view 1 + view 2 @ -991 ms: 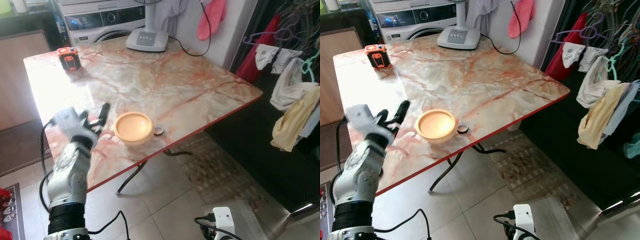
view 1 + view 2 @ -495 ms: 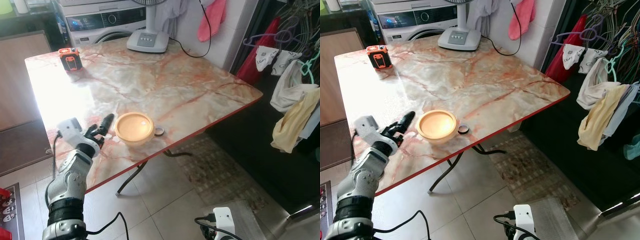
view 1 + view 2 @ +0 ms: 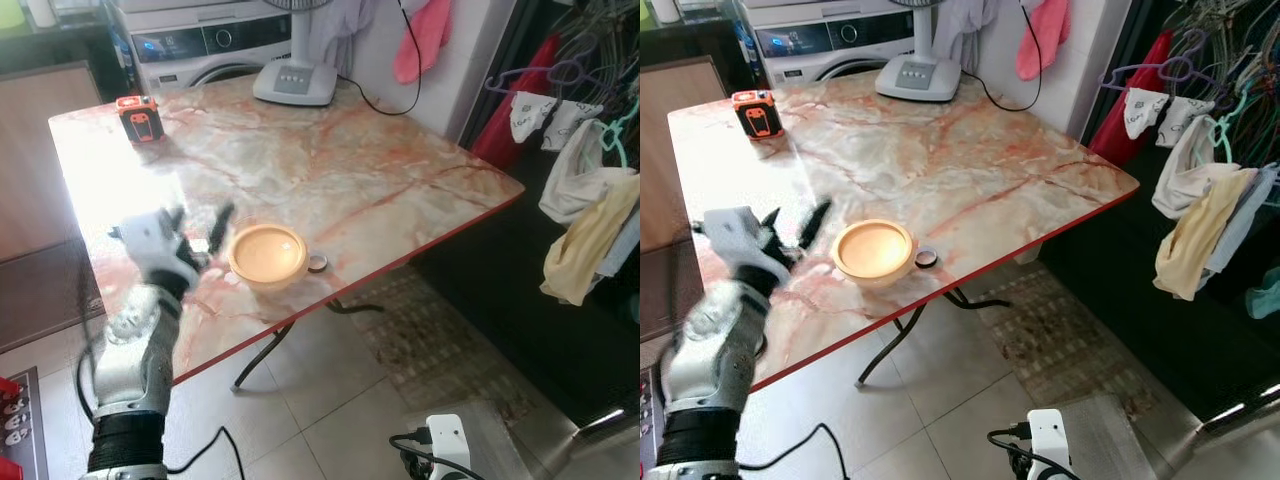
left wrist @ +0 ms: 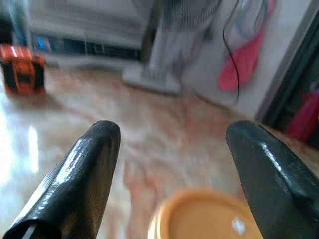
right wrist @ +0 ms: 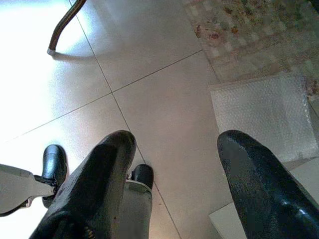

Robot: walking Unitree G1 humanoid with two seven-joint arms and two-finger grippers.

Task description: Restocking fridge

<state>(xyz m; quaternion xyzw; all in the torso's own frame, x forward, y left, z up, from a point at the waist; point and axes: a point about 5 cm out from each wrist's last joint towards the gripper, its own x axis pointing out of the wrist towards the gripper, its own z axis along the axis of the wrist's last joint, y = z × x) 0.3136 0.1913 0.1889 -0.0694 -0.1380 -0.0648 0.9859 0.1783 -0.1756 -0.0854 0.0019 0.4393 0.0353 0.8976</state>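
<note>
Left wrist view: left gripper (image 4: 169, 149) spread before round orange bowl (image 4: 207, 216).

Surface (image 3: 330, 160): polished marble-look top, pink and cream veining, strong glare patch, red edge band, dark metal legs. Orange bowl (image 3: 267, 256) near surface's front edge: smooth, satin, plastic-like. Small ring-shaped metal item (image 3: 317, 263) just beside bowl, shiny. Left pincer (image 4: 169, 174): fingers (image 4: 82, 174) glossy black plastic, spread apart; arm brushed silver metal. Right pincer (image 5: 174, 184): same glossy black, fingers apart, above floor (image 5: 164, 94) of smooth pale glazed tile; bubble-wrap sheet (image 5: 259, 112) on it. Soft cloth garments (image 3: 590, 220) hang beyond surface.
</note>
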